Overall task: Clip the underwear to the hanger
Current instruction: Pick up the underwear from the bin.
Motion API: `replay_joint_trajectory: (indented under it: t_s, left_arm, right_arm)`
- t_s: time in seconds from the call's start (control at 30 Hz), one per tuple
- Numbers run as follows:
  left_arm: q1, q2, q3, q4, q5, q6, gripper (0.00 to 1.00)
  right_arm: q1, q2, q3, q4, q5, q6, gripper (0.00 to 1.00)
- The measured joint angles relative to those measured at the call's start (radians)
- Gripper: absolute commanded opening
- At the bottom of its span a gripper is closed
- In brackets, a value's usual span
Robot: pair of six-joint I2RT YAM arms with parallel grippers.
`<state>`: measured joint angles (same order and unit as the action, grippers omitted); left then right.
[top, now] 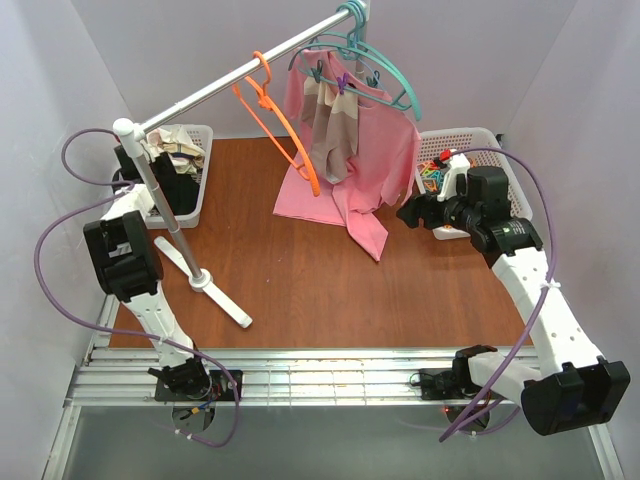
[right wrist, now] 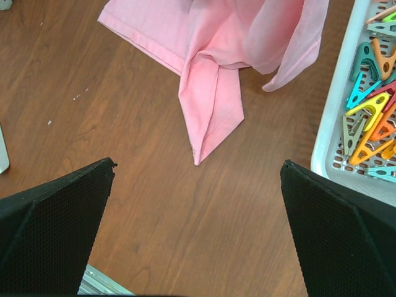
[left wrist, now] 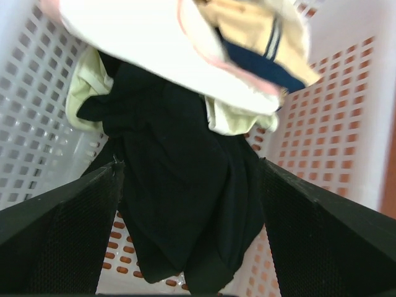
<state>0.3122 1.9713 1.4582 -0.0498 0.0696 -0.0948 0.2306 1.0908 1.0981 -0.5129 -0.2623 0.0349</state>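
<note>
I have my left gripper (left wrist: 189, 166) down in the white basket (left wrist: 37, 124) at ten o'clock, jaws spread either side of the black underwear (left wrist: 176, 210), not pinching it. The orange hanger (top: 285, 135) hangs on the rail (top: 215, 92) at twelve. My right gripper (right wrist: 199, 163) hovers wide open beside the pink shirt (right wrist: 210, 105).

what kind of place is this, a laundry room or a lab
Probably a lab cell staged as a laundry corner: bare white walls box in a wooden table, a clothes rail carries a pink shirt, and a basket holds coloured clips.
</note>
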Motion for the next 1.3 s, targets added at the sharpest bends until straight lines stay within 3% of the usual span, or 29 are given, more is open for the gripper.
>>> replay_joint_trajectory:
  t_s: [0.47, 0.77, 1.07, 1.2, 1.3]
  left_arm:
    - [-0.079, 0.169, 0.082, -0.011, -0.255, 0.000, 0.78]
    - [-0.087, 0.171, 0.079, -0.011, -0.298, -0.001, 0.57]
    - [-0.087, 0.174, 0.068, -0.018, -0.287, -0.008, 0.64]
    - [-0.089, 0.186, 0.068, -0.019, -0.284, -0.011, 0.45]
    - [-0.090, 0.196, 0.068, -0.021, -0.279, -0.009, 0.25]
  right_arm:
    - [0.000, 0.045, 0.000, 0.019, -0.026, 0.011, 0.99]
    - [0.000, 0.052, 0.000, 0.022, -0.030, 0.012, 0.98]
    - [0.000, 0.053, -0.001, 0.023, -0.034, 0.012, 0.99]
    - [0.000, 0.053, -0.001, 0.023, -0.037, 0.012, 0.99]
    - [0.000, 0.053, -0.001, 0.023, -0.039, 0.012, 0.99]
